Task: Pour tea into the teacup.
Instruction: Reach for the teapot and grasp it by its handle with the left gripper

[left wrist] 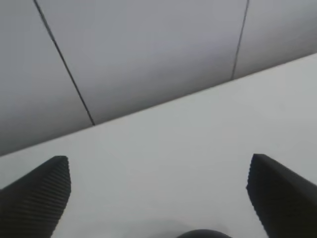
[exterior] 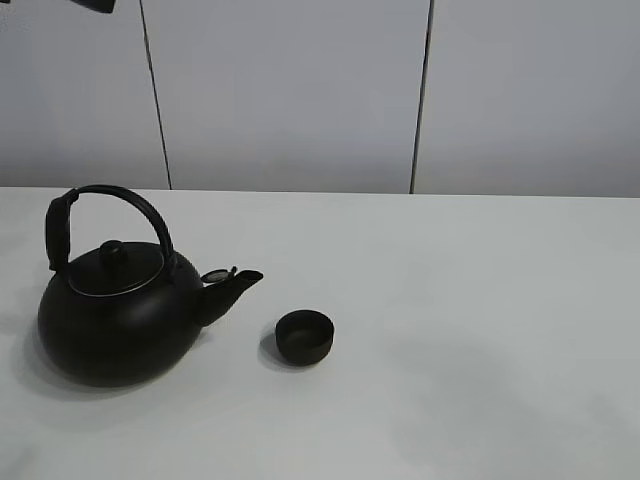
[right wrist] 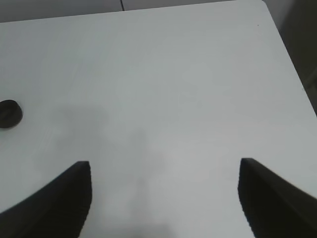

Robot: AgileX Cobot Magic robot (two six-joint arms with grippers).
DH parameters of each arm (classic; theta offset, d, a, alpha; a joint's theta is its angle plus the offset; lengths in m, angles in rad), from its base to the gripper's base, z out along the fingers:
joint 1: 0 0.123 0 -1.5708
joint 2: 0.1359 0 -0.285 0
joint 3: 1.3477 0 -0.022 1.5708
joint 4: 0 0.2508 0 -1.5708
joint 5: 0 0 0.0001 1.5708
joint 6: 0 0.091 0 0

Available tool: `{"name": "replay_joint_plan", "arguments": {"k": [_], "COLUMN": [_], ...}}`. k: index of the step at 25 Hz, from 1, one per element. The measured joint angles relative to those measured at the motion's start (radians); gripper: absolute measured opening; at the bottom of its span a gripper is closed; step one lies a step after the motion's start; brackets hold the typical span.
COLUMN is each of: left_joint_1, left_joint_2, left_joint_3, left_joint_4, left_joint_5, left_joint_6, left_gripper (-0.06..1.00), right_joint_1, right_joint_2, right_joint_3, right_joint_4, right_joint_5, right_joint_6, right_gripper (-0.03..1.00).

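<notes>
My left gripper (left wrist: pixel 158 161) is spread wide and holds nothing, with only bare table (left wrist: pixel 163 148) and grey wall (left wrist: pixel 148 49) ahead of it. A dark curve at the edge of its view may be the kettle, but I cannot tell. My right gripper (right wrist: pixel 164 163) is not as wide but just as empty. It hangs over open table, well apart from the teacup (right wrist: pixel 9 113), which sits off to one side.

In the high view the teacup (exterior: pixel 304 337) stands upright near the middle of the table, just beyond the tip of the kettle's spout (exterior: pixel 235 283) and not touching it. No tea is showing. Whatever there is must be inside the kettle (exterior: pixel 120 310), under its lid (exterior: pixel 115 268).

I judge that kettle rigid, and heavy if full, and its rounded body is too broad and smooth to clamp. The arched handle (exterior: pixel 140 203) is the place to take hold, near its top so the pot can tip forward. The cup looks light and easy to knock, a small target for a thin pour. Nothing stands between either gripper and these two.
</notes>
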Motion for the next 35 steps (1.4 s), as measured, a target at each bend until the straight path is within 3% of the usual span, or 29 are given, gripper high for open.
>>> {"name": "replay_joint_plan", "arguments": {"k": [3,7,10,13,17,24,35], "left_joint_1": [-0.004,-0.004,-0.004,-0.004,-0.004,-0.004,-0.004], "left_joint_2": [-0.094,-0.14,-0.131,-0.104,-0.035,0.152,0.337], "left_joint_3": [0.253,0.56,0.707,0.778,0.799,0.799,0.787], "left_joint_4": [0.02,0.121,0.178,0.201,0.238,0.387,0.398], "left_joint_5": [-0.38,-0.886,-1.085,-1.14,-1.155,-1.162,-1.29], "left_joint_6": [0.0,-0.024,-0.133,-0.254,-0.343,-0.37,-0.397], "left_gripper": [0.7,0.7,0.7,0.7,0.7,0.7,0.7], "right_joint_1": [0.0,0.0,0.0,0.0,0.0,0.0,0.0], "right_joint_2": [0.0,0.0,0.0,0.0,0.0,0.0,0.0], "right_joint_3": [0.0,0.0,0.0,0.0,0.0,0.0,0.0], "right_joint_4": [0.0,0.0,0.0,0.0,0.0,0.0,0.0], "right_joint_5": [0.0,0.0,0.0,0.0,-0.002,-0.001,-0.001], "right_joint_6": [0.0,0.0,0.0,0.0,0.0,0.0,0.0], "right_gripper": [0.56,0.56,0.56,0.56,0.56,0.56,0.56]}}
